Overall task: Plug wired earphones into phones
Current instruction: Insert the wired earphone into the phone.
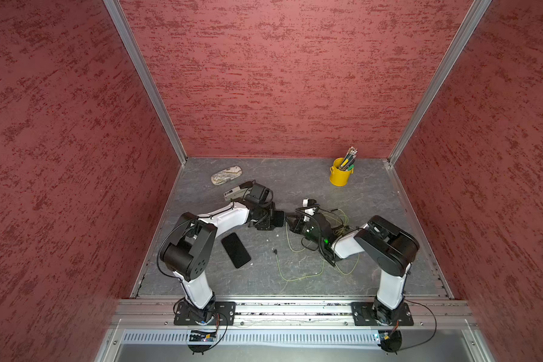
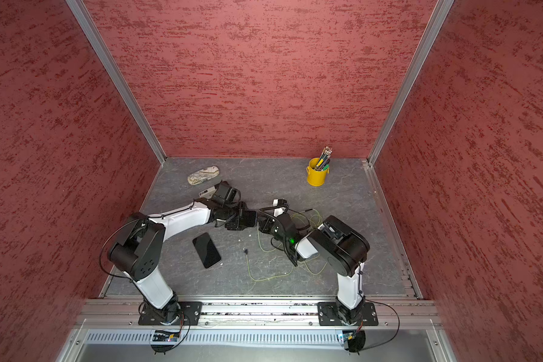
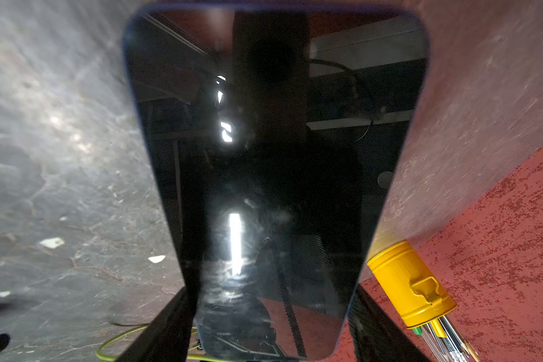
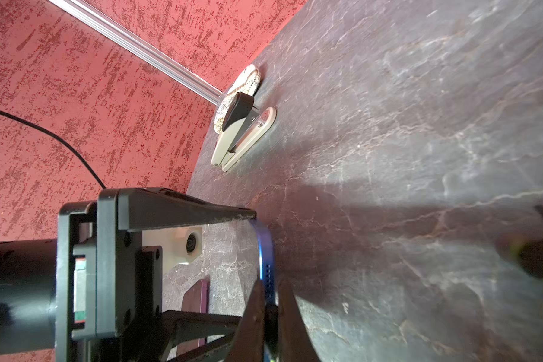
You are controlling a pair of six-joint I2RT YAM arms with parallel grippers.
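My left gripper point(image 3: 273, 290) is shut on one of the phones point(image 3: 273, 156), a black glossy slab held off the table with a finger on each long side. Its blue bottom edge point(image 4: 265, 250) faces my right gripper point(image 4: 271, 283), which is shut on a small black plug point(image 4: 271, 316) pressed against that edge. In both top views the two grippers meet mid-table point(image 1: 284, 220). A second phone point(image 1: 235, 250) lies flat in front of the left arm. Yellow-green earphone cable point(image 1: 301, 277) loops over the table, with a free black plug point(image 1: 275, 251) and a tangle point(image 1: 339, 219) by the right arm.
A yellow cup of pens point(image 1: 340, 174) stands at the back right. A grey-and-black stapler point(image 1: 232, 192) and a patterned beige case point(image 1: 226, 175) lie at the back left, behind the left wrist. Red walls close in three sides.
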